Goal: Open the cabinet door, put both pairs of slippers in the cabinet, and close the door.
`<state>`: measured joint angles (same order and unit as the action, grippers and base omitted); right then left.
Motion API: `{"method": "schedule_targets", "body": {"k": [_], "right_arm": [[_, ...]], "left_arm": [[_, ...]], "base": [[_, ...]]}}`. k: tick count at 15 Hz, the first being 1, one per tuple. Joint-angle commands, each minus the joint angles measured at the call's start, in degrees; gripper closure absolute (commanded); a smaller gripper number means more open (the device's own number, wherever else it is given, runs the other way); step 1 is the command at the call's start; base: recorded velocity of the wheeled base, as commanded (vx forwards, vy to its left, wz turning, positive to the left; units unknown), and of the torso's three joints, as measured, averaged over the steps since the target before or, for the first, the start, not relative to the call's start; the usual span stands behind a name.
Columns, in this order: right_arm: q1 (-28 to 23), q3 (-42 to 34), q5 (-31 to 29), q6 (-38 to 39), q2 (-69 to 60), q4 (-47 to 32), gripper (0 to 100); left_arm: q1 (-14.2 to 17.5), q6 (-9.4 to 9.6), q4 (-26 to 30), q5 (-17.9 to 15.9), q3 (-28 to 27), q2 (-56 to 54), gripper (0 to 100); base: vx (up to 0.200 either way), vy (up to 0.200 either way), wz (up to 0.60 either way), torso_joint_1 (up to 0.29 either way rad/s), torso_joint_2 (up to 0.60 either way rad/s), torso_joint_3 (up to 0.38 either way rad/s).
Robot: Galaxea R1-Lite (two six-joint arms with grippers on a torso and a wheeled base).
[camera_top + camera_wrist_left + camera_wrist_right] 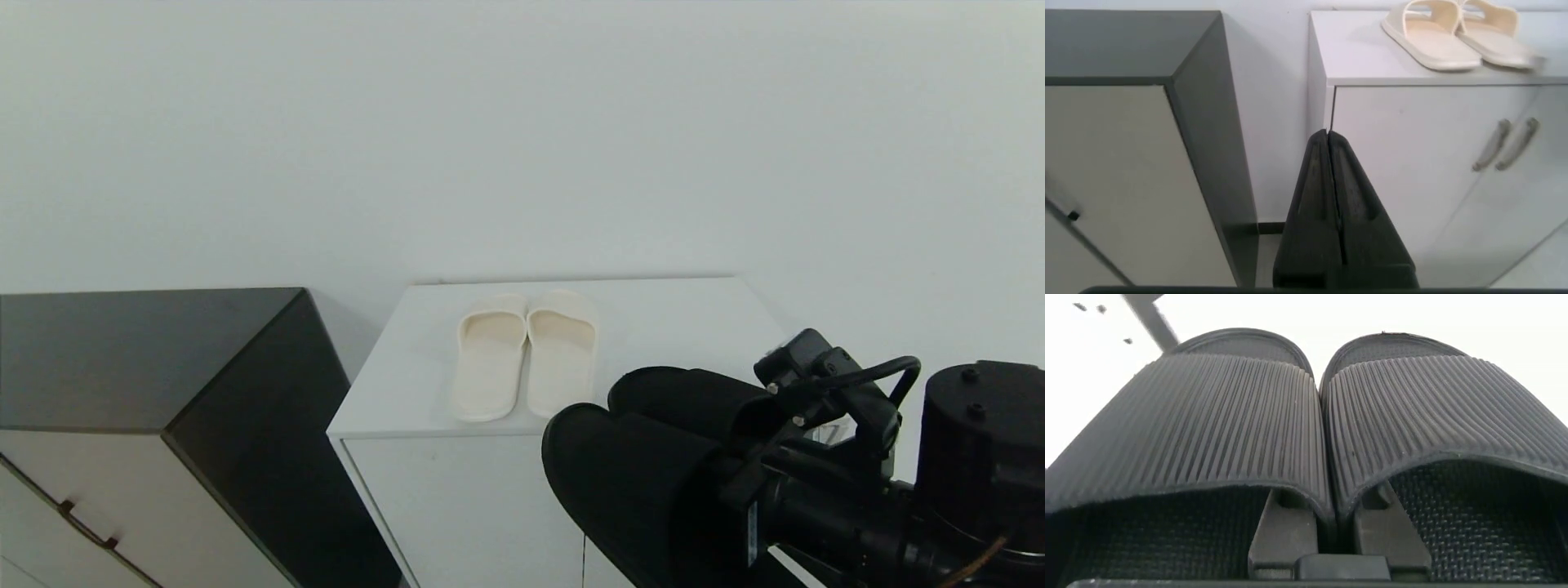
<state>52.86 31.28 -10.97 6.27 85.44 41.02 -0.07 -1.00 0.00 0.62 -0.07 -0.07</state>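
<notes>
Black slippers (pixel 645 474) fill the lower right of the head view, held side by side in the air with their toes pointing left, carried by the right gripper (pixel 759 478). Behind them stands the white cabinet (pixel 694 343), and on its top lie the cream slippers (pixel 526 355), paired and touching, toes toward the wall (pixel 522 122). To the left, apart from it, stands a dark cabinet (pixel 131 351) with a pale front.

From the left wrist view, the left gripper (pixel 1328 163) has its fingers pressed flat together with nothing between them, level with the gap between the two cabinets. On the white cabinet, both doors (pixel 1429 171) are closed, their two handles (pixel 1511 143) side by side where the doors meet. The cream slippers lie above on its top.

From the right wrist view, the ribbed straps of the black slippers arch close overhead. One finger (pixel 1282 539) reaches into each slipper, clamping the two inner sides together.
</notes>
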Motion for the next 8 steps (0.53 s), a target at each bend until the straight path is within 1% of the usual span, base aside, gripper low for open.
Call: {"method": "schedule_targets", "body": {"k": [1,2,5,8], "right_arm": [[-0.04,-0.17,0.07,-0.03,-0.45,0.02,100],[-0.04,-0.26,0.16,-0.03,-0.19,0.02,100],[-0.12,-1.93,2.01,-0.11,-0.54,0.11,100],[-0.39,-3.33,2.36,-0.47,-1.07,0.46,100]], "left_arm": [[-0.01,0.03,0.0,-0.01,-0.01,0.07,100],[-0.01,0.3,0.0,-0.01,-0.01,0.07,100],[-0.01,0.21,0.0,-0.01,-0.01,0.07,100],[-0.01,0.3,0.0,-0.01,-0.01,0.07,100]], "base": [[-0.2,0.0,0.0,-0.012,-0.01,0.007],[0.0,0.0,0.0,0.0,0.0,0.0],[0.0,0.0,0.0,0.0,0.0,0.0],[0.0,0.0,0.0,0.0,0.0,0.0]]}}
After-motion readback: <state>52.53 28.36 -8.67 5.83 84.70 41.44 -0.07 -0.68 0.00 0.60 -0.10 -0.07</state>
